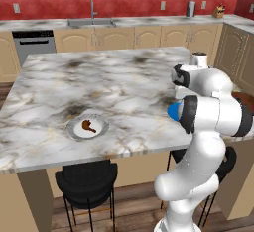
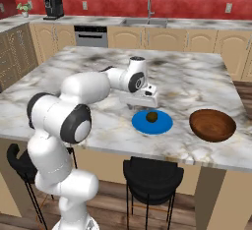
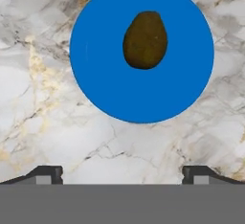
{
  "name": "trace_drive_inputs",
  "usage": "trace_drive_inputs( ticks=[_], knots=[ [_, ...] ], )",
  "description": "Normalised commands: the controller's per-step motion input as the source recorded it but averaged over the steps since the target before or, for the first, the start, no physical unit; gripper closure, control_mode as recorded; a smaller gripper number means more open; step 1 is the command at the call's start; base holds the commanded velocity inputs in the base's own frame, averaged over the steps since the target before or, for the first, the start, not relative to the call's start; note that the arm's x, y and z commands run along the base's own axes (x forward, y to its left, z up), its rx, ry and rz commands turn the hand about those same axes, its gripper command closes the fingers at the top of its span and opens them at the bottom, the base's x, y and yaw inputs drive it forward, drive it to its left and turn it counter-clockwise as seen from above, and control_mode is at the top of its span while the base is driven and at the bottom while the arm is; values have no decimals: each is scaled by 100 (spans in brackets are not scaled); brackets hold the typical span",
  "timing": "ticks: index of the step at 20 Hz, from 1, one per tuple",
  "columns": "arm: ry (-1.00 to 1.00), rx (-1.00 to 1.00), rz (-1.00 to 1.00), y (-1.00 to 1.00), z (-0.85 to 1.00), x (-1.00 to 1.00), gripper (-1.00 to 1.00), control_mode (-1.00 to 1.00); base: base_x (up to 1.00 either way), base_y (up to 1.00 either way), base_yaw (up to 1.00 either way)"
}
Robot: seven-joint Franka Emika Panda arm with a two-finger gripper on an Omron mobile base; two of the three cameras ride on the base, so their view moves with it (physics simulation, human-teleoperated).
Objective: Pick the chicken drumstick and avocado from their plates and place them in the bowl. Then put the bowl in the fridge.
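The avocado (image 3: 145, 40) (image 2: 152, 117) lies on the bright blue plate (image 3: 105, 84) (image 2: 165, 125), near the island's front edge. My gripper (image 3: 122, 175) (image 2: 140, 107) hovers over the counter just behind and to the left of that plate, pointing down. It is open, with bare marble between its fingertips (image 3: 48, 174). The dark wooden bowl (image 2: 212, 125) stands empty to the right of the blue plate. Far to the left, the chicken drumstick (image 1: 88, 126) rests on the white, grey-rimmed plate (image 1: 74, 132). The fridge is out of view.
The marble island counter (image 1: 99, 82) is wide. Two black stools (image 2: 151, 177) (image 1: 87, 184) stand under its front edge. A back counter with a sink (image 1: 92, 22), a dishwasher (image 1: 33, 42) and a coffee machine (image 2: 53, 7) runs along the red wall.
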Motion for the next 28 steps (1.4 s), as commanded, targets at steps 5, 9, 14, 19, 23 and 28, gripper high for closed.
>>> trace_drive_inputs(
  ticks=[5,9,14,19,23,28],
  knots=[
    [18,-1,-4,-34,-26,53,-100,-100,0,0,0],
    [9,0,-2,-19,-25,45,-100,-100,0,0,0],
    [4,0,0,-11,-27,43,-100,-100,0,0,0],
    [9,0,0,-7,-34,38,-100,-100,0,0,0],
    [15,0,0,-13,-32,24,-100,-100,0,0,0],
    [15,0,0,-12,-27,10,-100,-100,0,0,0]
  ],
)
